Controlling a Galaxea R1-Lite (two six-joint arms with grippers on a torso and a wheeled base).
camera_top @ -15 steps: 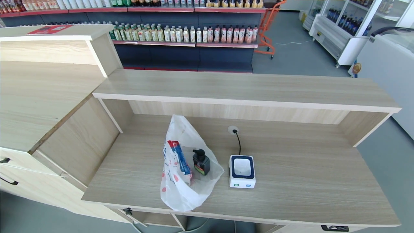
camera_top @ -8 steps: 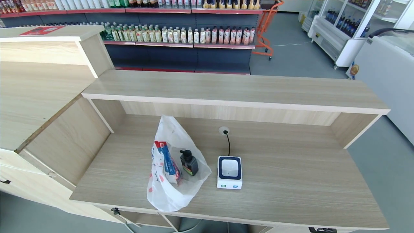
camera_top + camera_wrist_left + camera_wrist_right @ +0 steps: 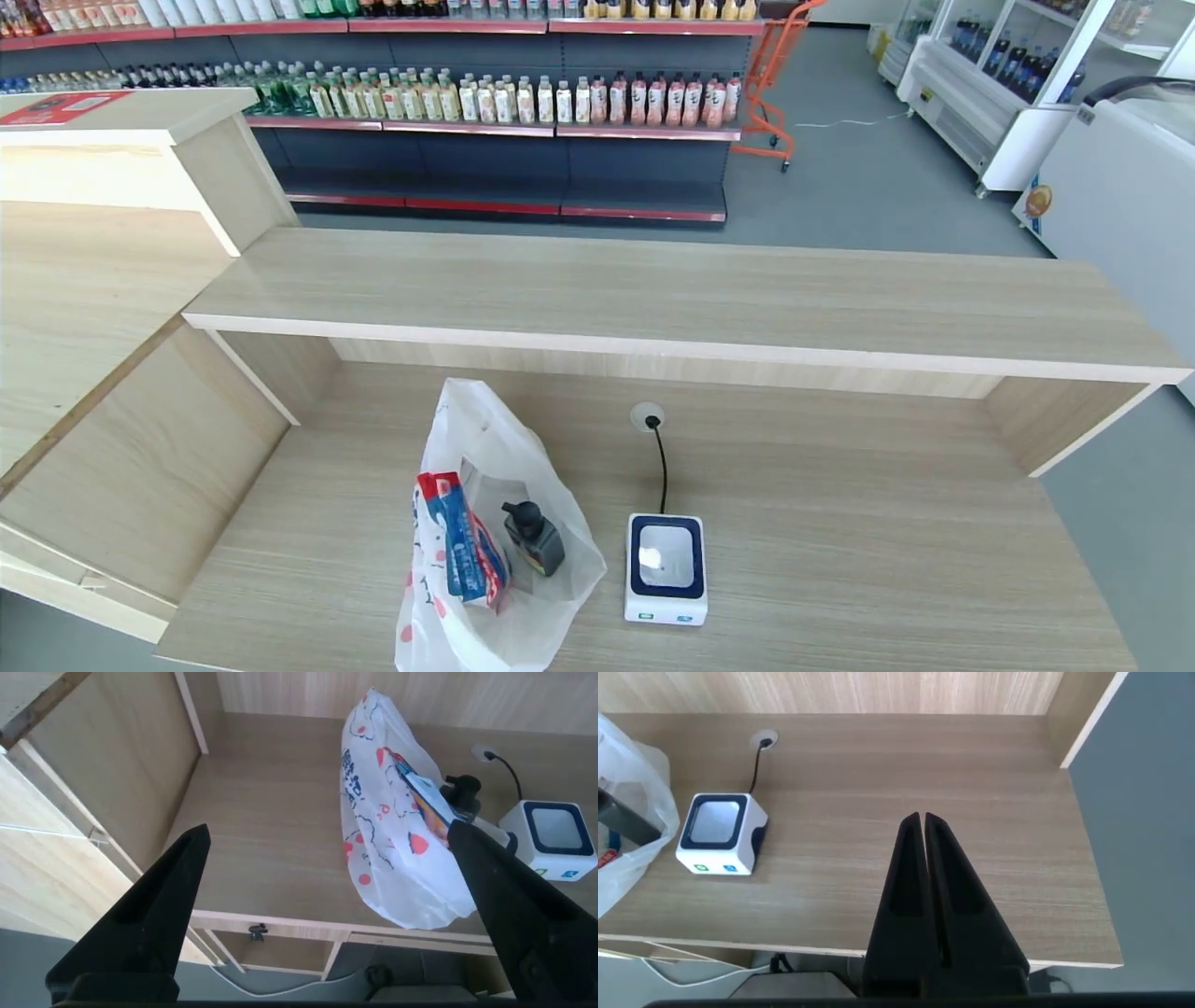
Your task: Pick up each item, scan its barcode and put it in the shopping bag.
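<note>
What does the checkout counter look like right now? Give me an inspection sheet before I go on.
Surface: wooden counter with a raised ledge behind.
Job's things: shopping bag stands open at the counter's left; a blue and red packet and a dark pump bottle are inside it; the scanner sits just right of the bag, apart from it.
Clutter: nothing seen.
Grippers: left gripper open, above the counter's left front edge near the bag; right gripper shut, empty, above the counter's right part.
Cables: one black cable runs from the scanner to a hole in the counter.
Surroundings: shelves of bottles, an orange cart and coolers beyond the counter.
</note>
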